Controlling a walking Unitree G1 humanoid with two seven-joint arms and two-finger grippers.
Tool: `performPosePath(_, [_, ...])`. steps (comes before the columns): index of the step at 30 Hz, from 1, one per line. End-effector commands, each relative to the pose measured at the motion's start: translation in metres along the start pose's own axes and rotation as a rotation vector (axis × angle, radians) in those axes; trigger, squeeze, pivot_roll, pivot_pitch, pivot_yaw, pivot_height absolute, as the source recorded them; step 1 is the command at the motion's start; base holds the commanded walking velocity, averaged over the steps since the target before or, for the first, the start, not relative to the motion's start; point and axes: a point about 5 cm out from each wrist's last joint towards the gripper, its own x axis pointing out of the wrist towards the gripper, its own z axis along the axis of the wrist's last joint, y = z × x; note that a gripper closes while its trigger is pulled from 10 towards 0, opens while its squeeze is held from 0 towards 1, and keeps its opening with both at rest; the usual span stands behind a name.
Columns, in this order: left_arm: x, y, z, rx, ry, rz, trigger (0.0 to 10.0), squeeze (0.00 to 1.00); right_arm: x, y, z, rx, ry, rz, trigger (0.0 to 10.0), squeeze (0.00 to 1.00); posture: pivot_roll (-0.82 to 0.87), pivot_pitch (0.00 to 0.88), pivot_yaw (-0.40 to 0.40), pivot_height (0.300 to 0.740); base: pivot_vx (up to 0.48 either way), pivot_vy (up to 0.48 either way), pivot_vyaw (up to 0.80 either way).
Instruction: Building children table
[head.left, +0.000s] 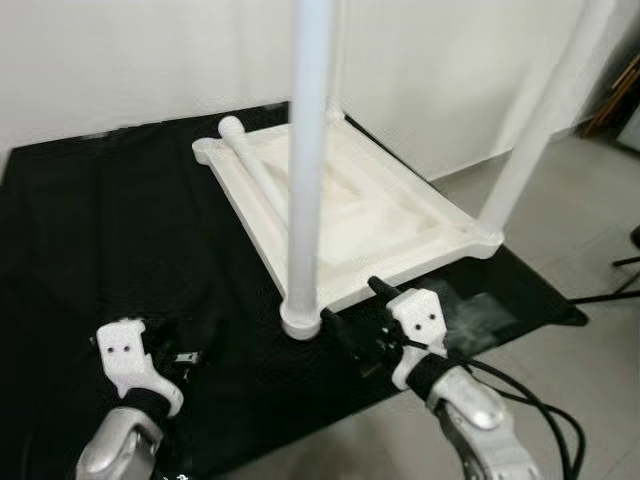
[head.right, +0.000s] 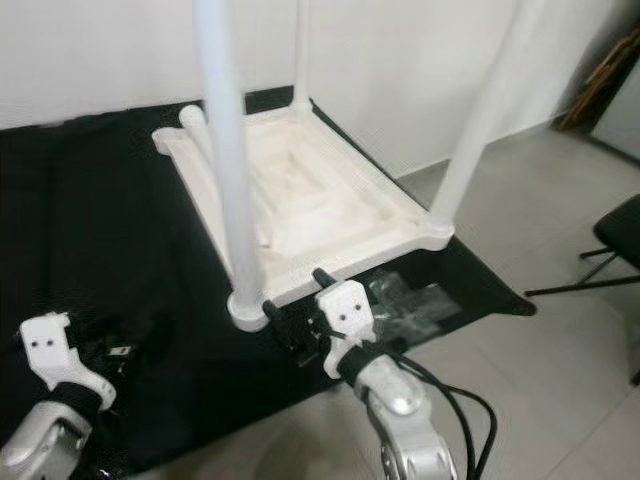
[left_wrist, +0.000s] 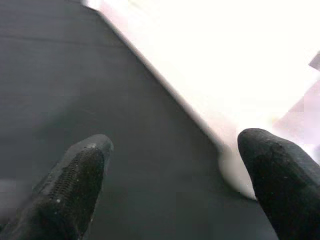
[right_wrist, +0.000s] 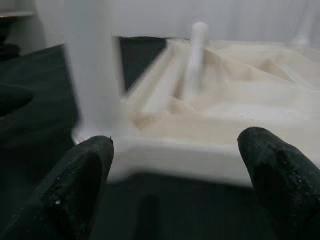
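While the white tabletop (head.left: 350, 215) lies upside down on the black mat (head.left: 110, 230), three legs stand up from its corners: the near leg (head.left: 305, 170) at about 6 o'clock of the slab, one at 3 o'clock (head.left: 535, 125), one at 12 o'clock by the wall. A fourth, loose leg (head.left: 255, 170) lies flat along the slab's 9 o'clock edge, so I judge that corner not yet fitted.

The right gripper (head.left: 350, 310) hovers low at 5 o'clock of the slab, just beside the foot of the near leg, its fingers (right_wrist: 82, 177) spread wide and empty, the slab's edge between them in the wrist view. The left gripper (head.left: 185, 357) sits at 7 o'clock over the mat, well apart from the slab, its fingers (left_wrist: 75, 175) released and holding nothing.

The risk I see is a sideways knock: the right gripper is so close to the near leg that a careless reach for the loose one could shove it and strain or loosen its joint, or skid the whole slab across the mat. The round loose leg may also roll off the slab if nudged rather than grasped squarely.
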Motion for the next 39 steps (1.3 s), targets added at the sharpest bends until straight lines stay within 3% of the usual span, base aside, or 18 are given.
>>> performPosePath(1, [0.000,0.002,-0.003,0.009,0.014,0.025,10.0,0.00,-0.001,0.002,-0.004,0.015,0.027,0.062,10.0,0.00,-0.06,0.115,0.018,0.740,0.000,-0.454,0.00])
performPosePath(7, [-0.003,0.008,-0.002,0.015,0.015,0.092,10.0,0.00,-0.001,-0.001,-0.007,0.017,0.044,0.047,10.0,0.00,-0.05,0.114,0.017,0.740,0.000,-0.456,0.00])
performPosePath(9, [-0.009,0.025,-0.006,0.022,0.047,0.225,10.0,0.00,0.000,-0.008,-0.011,0.023,0.054,-0.012,10.0,0.00,-0.05,0.116,0.021,0.740,0.000,-0.458,0.00])
performPosePath(13, [-0.012,0.030,-0.007,0.019,0.058,0.270,10.0,0.00,0.001,-0.010,-0.011,0.020,0.057,-0.030,10.0,0.00,-0.05,0.116,0.021,0.740,0.000,-0.458,0.00])
performPosePath(14, [-0.019,0.037,-0.011,0.025,0.086,0.298,10.0,0.00,0.001,-0.011,-0.012,0.022,0.060,-0.039,10.0,0.00,-0.05,0.118,0.023,0.740,0.000,-0.458,0.00])
performPosePath(18, [-0.028,0.039,-0.014,0.050,0.118,0.266,10.0,0.00,0.002,-0.016,-0.015,0.005,0.070,-0.064,10.0,0.00,-0.05,0.120,0.025,0.740,0.000,-0.455,0.00])
performPosePath(22, [-0.024,0.031,-0.012,0.061,0.103,0.205,10.0,0.00,0.003,-0.019,-0.017,-0.008,0.082,-0.088,10.0,0.00,-0.05,0.118,0.021,0.740,0.000,-0.454,0.00])
performPosePath(23, [-0.010,0.005,-0.006,0.107,0.069,0.061,10.0,0.00,0.004,-0.021,-0.018,-0.019,0.093,-0.110,10.0,0.00,-0.07,0.118,0.009,0.740,0.000,-0.458,0.00])
performPosePath(24, [-0.010,0.005,-0.006,0.107,0.069,0.061,10.0,0.00,0.004,-0.021,-0.018,-0.019,0.093,-0.110,10.0,0.00,-0.07,0.118,0.009,0.740,0.000,-0.458,0.00])
performPosePath(26, [0.006,-0.024,-0.001,0.219,0.045,-0.092,10.0,0.00,0.005,-0.024,-0.017,-0.053,0.096,-0.143,10.0,0.00,-0.09,0.118,-0.001,0.740,0.000,-0.454,0.00])
performPosePath(39, [0.025,-0.032,-0.003,0.276,0.092,-0.124,10.0,0.00,0.015,-0.024,-0.009,-0.099,0.069,-0.161,10.0,0.00,-0.12,0.121,-0.005,0.740,0.000,-0.435,0.00])
